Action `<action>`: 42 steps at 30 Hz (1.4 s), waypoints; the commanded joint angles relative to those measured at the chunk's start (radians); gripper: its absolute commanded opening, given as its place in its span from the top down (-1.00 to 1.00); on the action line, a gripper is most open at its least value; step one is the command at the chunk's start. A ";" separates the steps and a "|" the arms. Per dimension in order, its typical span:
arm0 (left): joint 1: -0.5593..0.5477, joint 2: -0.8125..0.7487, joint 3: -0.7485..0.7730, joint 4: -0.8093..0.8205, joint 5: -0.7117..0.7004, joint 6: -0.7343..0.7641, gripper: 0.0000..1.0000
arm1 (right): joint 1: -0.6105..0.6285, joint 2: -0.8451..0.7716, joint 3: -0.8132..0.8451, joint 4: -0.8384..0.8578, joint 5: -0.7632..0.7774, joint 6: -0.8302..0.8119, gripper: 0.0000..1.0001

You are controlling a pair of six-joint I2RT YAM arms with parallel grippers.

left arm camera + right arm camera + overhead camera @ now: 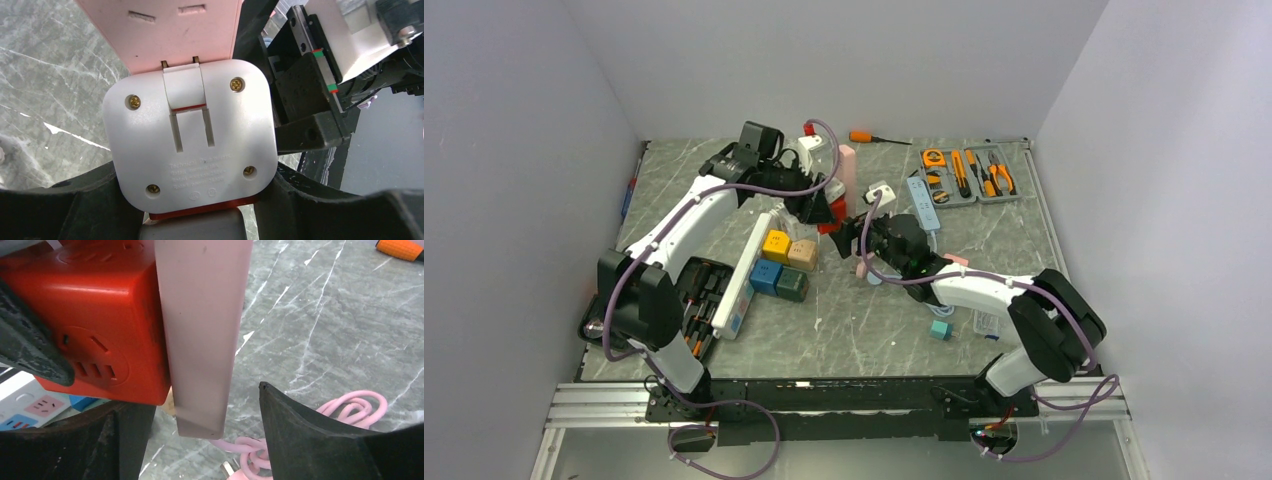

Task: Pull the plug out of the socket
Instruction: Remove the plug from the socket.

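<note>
The plug (190, 135) is a red cube adapter with a white screwed back. Its prongs are pushed into the pink socket strip (160, 30). My left gripper (195, 200) is shut on the plug, one black finger (60, 205) against each side. In the right wrist view the red plug (100, 315) sits against the left face of the pink socket strip (202, 330). My right gripper (200, 410) is open and straddles the strip's lower end, with a gap to the right finger (300, 430). From above, both grippers meet at the pink strip (847, 175).
The strip's pink cable (350, 405) lies coiled under the right gripper. Coloured blocks (779, 265) and a long white strip (749, 270) lie left of centre. A tool tray (969, 175), a blue-white power strip (922, 200) and an orange screwdriver (864, 137) lie at the back.
</note>
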 commanded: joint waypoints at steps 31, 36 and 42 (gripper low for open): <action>0.086 -0.089 0.028 0.188 0.259 -0.280 1.00 | 0.017 0.053 0.104 0.125 0.032 0.042 -0.32; 0.087 -0.099 0.011 0.205 0.271 -0.298 1.00 | 0.015 0.053 0.115 0.151 0.050 0.014 -0.02; 0.088 -0.102 0.004 0.185 0.264 -0.274 1.00 | 0.013 0.039 0.132 0.132 0.065 -0.016 0.77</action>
